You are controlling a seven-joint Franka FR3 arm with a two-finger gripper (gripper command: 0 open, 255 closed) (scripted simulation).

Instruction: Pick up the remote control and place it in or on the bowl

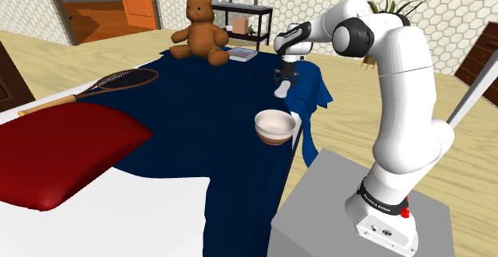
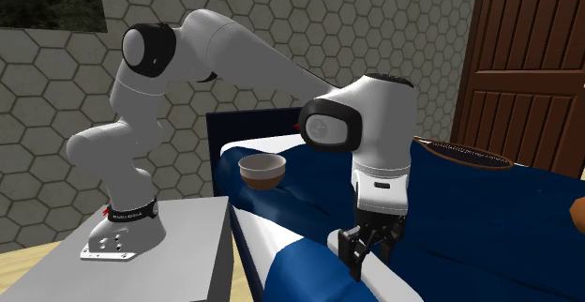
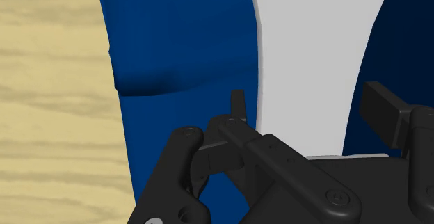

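A bowl [image 1: 277,124], pale inside and brown outside, stands upright on the dark blue bedspread [image 1: 199,112] near the bed's edge; it also appears beside the arm as the bowl [image 2: 262,170]. My gripper [image 1: 285,86] points down at the bed's edge beyond the bowl, low over the spread. In the second exterior view the gripper [image 2: 367,251] hangs just over the pale remote. Along the wrist view the gripper [image 3: 309,106] has its fingers apart, with the pale remote between them and blue cloth around it.
A brown teddy bear [image 1: 201,30] and a book [image 1: 242,54] sit at the bed's far end. A racket [image 1: 104,84] lies toward the shoulder view's left and a red pillow [image 1: 56,152] lies nearer. The grey stand [image 1: 335,215] is beside the bed. Wooden floor [image 3: 49,97] lies off the edge.
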